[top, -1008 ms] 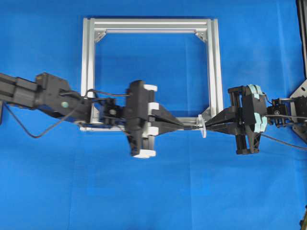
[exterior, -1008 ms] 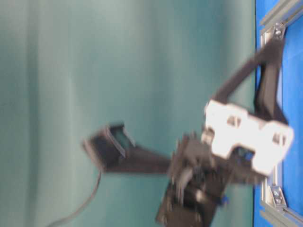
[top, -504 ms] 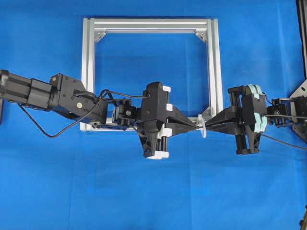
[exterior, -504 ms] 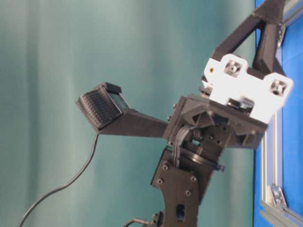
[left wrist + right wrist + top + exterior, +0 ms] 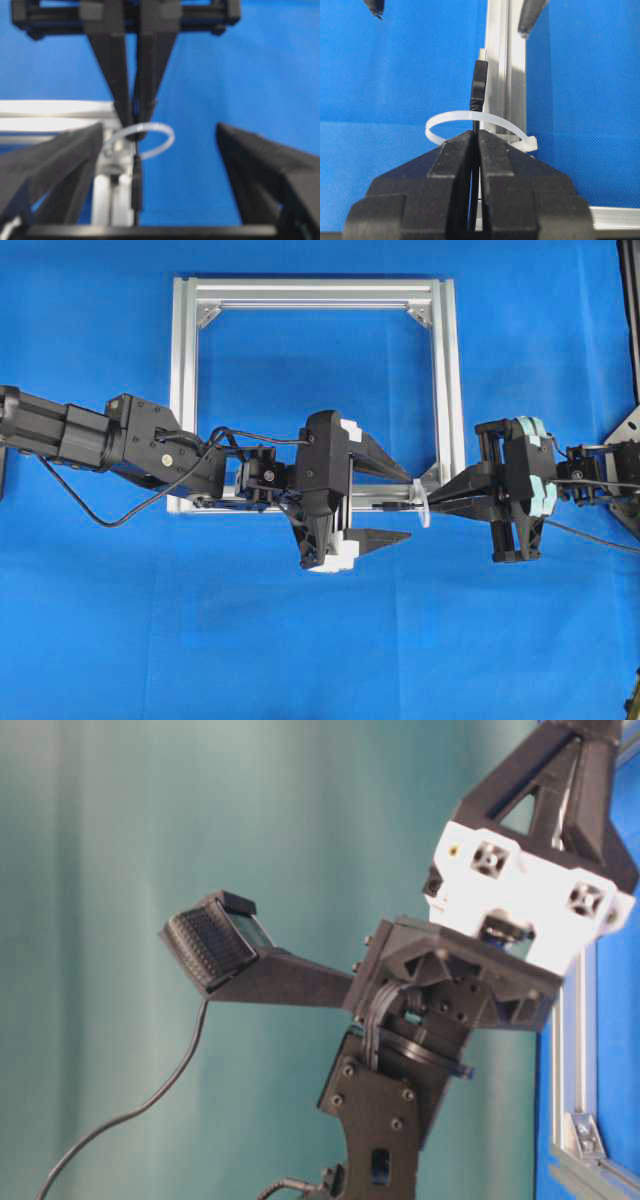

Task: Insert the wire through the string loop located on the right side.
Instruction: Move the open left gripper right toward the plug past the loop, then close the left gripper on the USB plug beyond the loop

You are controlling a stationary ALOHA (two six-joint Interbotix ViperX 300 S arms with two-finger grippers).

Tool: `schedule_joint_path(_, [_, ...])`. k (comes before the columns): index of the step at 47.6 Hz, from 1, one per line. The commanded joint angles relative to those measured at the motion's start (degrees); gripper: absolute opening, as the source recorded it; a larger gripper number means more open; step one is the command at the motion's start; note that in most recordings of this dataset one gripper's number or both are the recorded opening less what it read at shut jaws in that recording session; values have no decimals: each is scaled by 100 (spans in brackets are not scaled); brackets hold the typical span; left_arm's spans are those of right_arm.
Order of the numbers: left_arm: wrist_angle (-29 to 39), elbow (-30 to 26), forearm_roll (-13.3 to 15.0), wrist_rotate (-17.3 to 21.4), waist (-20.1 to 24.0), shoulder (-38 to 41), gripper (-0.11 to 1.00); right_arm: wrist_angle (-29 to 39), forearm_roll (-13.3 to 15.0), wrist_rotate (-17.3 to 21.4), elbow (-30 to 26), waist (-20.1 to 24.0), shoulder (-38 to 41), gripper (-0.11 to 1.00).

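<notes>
The wire (image 5: 479,82) is thin and black with a small plug tip. It passes through the string loop (image 5: 447,120), a whitish tie at the frame's near right corner. My right gripper (image 5: 476,139) is shut on the wire just behind the loop. In the overhead view the right gripper (image 5: 434,505) meets the string loop (image 5: 424,506) from the right, and the wire (image 5: 392,506) pokes out leftward. My left gripper (image 5: 405,502) is open, its fingers spread either side of the plug without touching it. In the left wrist view the wire (image 5: 136,185) hangs below the string loop (image 5: 162,142).
The square silver aluminium frame (image 5: 315,290) lies flat on the blue cloth, with the left arm (image 5: 150,445) crossing its near bar. A black mount (image 5: 625,445) stands at the right edge. The left arm's camera (image 5: 215,945) juts out in the table-level view.
My left gripper slid right along the near bar toward the loop, then opened and let go of the wire. The right gripper stayed still, shut on the wire.
</notes>
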State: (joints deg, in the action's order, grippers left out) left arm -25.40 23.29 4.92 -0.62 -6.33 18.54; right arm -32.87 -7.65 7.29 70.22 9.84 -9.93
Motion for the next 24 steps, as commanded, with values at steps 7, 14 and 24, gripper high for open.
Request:
schedule_joint_path(7, [9,-97,-18,-18,-9,-79,90,-44,9,-9,-70,-9,-35,-3])
schedule_joint_path(14, [9,-123,-18,-18,-9,62,90,-44,0,-9,-70,-9,-44,-3])
schedule_joint_path(24, [0,-158,-18,-18,35,360,90,-44,0,-9,-79,-9,-35,-3])
